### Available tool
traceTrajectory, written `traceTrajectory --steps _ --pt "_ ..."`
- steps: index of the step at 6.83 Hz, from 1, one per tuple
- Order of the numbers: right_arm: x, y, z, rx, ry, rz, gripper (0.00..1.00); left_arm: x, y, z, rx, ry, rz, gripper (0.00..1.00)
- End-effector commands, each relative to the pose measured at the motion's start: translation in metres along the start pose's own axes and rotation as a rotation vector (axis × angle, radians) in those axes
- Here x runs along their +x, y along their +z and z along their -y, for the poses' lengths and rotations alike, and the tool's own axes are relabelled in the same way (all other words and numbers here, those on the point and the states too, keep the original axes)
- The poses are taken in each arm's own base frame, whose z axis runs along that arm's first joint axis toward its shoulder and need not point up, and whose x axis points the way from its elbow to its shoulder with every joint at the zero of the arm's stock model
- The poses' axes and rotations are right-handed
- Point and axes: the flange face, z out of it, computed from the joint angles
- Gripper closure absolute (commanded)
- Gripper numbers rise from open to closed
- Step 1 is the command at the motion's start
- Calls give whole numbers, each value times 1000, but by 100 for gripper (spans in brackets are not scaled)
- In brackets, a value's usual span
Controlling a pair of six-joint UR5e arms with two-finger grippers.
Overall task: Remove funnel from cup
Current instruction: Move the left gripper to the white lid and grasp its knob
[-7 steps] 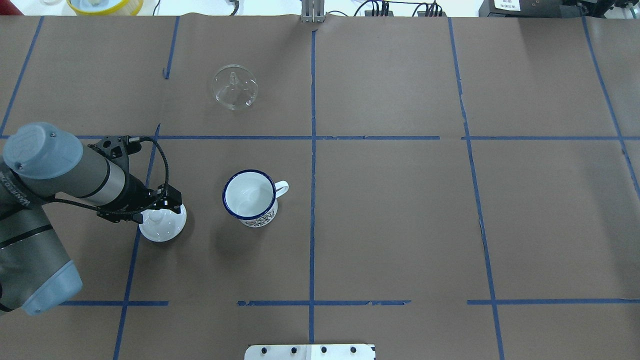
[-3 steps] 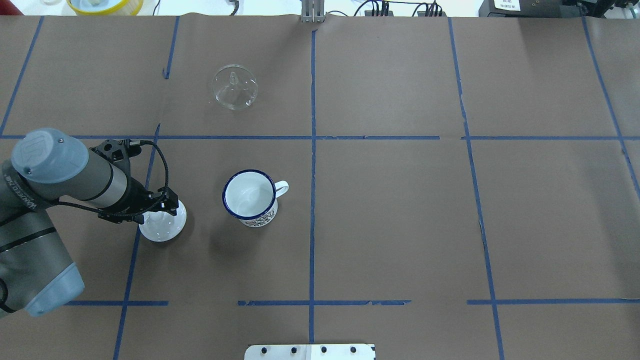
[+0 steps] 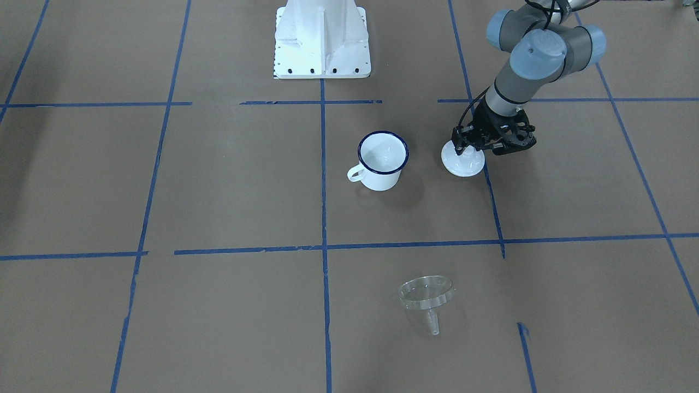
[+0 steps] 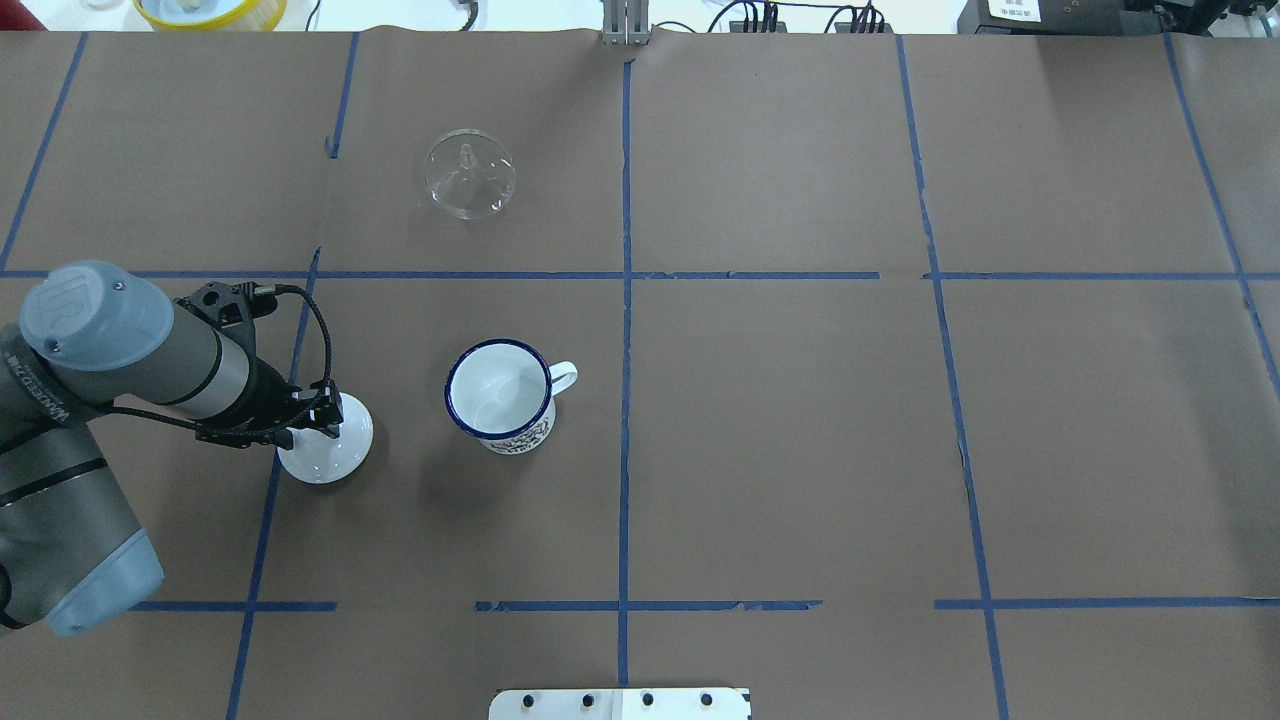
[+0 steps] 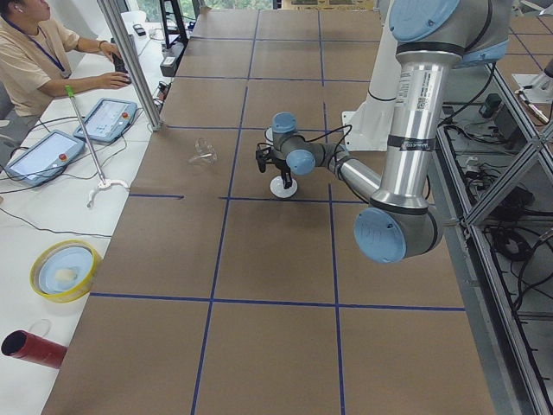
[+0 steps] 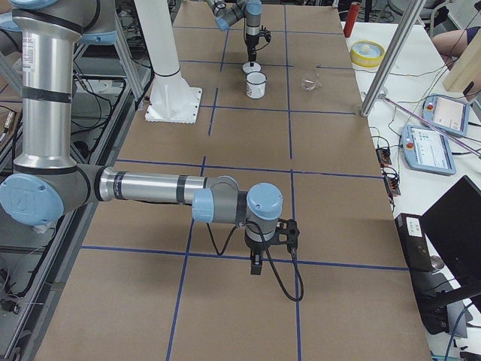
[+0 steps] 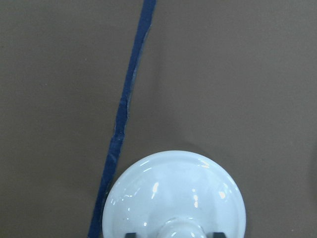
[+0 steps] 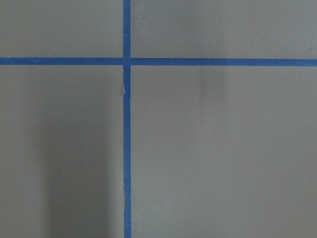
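Claw (image 4: 322, 420) maybe lower; one funnel (image 4: 470, 175), cup (image 4: 498, 390)

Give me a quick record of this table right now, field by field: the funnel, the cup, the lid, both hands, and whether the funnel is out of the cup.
funnel: lies on the table, on the side far from the robot, apart from the cup
cup: upright, empty, handle toward the robot's right
lid: flat on the table, on the cup's left, knob up
left hand: over the lid, open, straddling the knob
right hand: over bare table, away from all three; open
task status: funnel already out of the cup
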Motion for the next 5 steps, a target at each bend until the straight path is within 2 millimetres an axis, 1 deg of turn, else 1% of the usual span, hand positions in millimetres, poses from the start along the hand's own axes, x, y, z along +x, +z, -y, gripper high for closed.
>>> traceTrajectory --steps 1,3,4,5 --pt "0 0 0 0 0 0 0 1 -4 -1 2 3 -5 100" --pt "0 0 0 0 0 0 0 2 -9 2 10 0 -14 100" --pt "0 0 0 0 0 0 0 6 -21 2 20 5 -34 100" --pt "0 0 0 0 0 0 0 19 -59 -2 39 -4 -52 100"
